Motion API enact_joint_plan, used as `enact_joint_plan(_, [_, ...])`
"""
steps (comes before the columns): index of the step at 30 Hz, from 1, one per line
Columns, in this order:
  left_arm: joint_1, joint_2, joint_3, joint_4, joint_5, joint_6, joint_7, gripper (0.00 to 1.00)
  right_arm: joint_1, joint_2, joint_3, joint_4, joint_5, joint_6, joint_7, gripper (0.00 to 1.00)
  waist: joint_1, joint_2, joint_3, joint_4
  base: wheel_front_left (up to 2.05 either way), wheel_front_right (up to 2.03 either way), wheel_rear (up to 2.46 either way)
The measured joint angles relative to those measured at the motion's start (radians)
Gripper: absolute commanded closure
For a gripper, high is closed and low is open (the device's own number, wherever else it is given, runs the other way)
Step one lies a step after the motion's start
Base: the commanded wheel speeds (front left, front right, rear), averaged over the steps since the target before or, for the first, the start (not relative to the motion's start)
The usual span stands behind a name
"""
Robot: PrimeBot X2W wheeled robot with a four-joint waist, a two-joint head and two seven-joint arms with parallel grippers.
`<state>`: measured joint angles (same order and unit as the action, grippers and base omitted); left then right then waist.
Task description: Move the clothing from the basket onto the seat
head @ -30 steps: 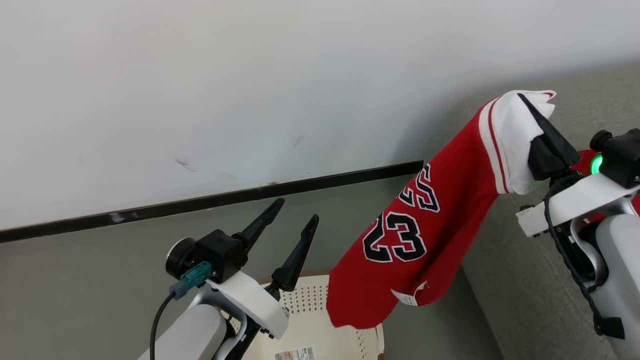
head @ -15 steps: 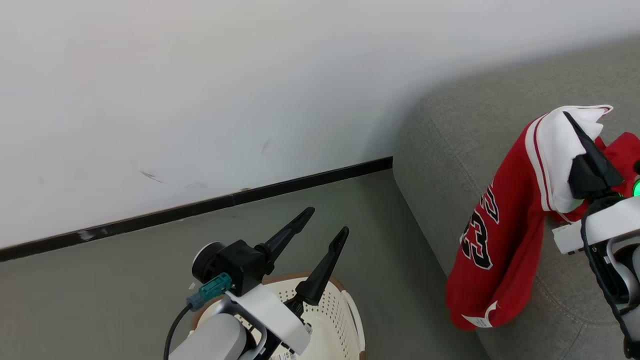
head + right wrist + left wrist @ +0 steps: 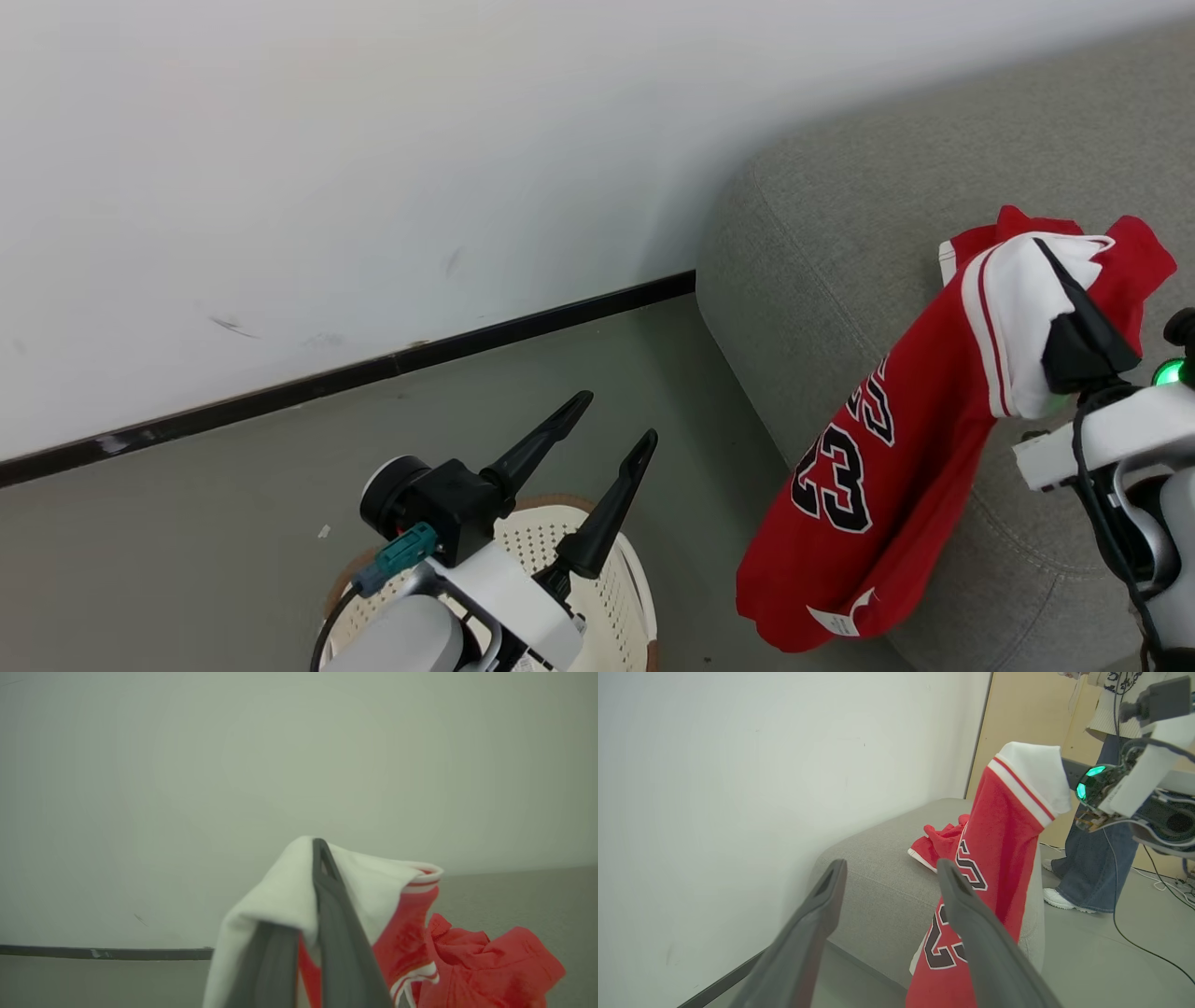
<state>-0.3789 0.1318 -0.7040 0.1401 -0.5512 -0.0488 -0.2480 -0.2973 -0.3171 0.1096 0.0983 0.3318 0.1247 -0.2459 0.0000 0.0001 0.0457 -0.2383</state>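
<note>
Two red pieces show from the head view. The jersey hangs from my right pincer, which is clenched on its white trim. Its lower half hangs down past the left edge of the seat. The other red piece lies behind it on the cushion. My left pincer hovers spread and empty above the basket. The part of the basket that shows is bare perforated plastic, and my forearm hides the rest. I judge this the carry-and-drop step. Next I should bring the jersey further in over the cushion and release it, or it may slide off the edge.

From the left wrist, my spread left pincer frames the jersey hanging in front of the seat. The other red piece is crumpled on top, and a person stands beyond.

From the right wrist, my right pincer is closed through the jersey. The other red piece rests on the seat below.
</note>
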Motion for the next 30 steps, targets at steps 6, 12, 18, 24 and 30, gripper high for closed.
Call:
enact_joint_plan(6, [0.000, 0.012, 0.013, -0.021, 0.009, 0.015, 0.000, 0.00, -0.147, -0.015, -0.024, 0.010, 0.015, 0.000, 0.028, 1.00, 0.0000, 0.0000, 0.031, -0.002, 0.00, 0.00, 0.00])
enact_joint_plan(12, [0.000, 0.030, 0.029, -0.046, 0.030, 0.029, 0.000, 0.00, -0.358, -0.070, -0.156, -0.006, 0.021, 0.000, 0.069, 1.00, 0.0000, 0.0000, 0.066, -0.002, 0.00, 0.00, 0.00])
enact_joint_plan(18, [-0.002, 0.040, 0.041, -0.071, 0.044, 0.039, 0.000, 0.00, -0.526, -0.148, -0.275, 0.023, -0.012, 0.000, 0.129, 1.00, 0.0001, 0.0000, 0.102, 0.001, 0.00, 0.00, 0.00])
enact_joint_plan(24, [-0.010, 0.058, 0.046, -0.096, 0.053, 0.046, 0.000, 0.00, -0.619, -0.198, -0.350, 0.064, -0.037, 0.000, 0.160, 1.00, 0.0000, 0.0000, 0.137, 0.006, 0.00, 0.00, 0.00])
enact_joint_plan(30, [-0.032, 0.065, 0.045, -0.121, 0.065, 0.048, 0.010, 0.00, -0.700, -0.275, -0.402, 0.096, -0.084, 0.000, 0.173, 1.00, 0.0000, 0.0000, 0.172, 0.011, 0.00, 0.00, 0.00])
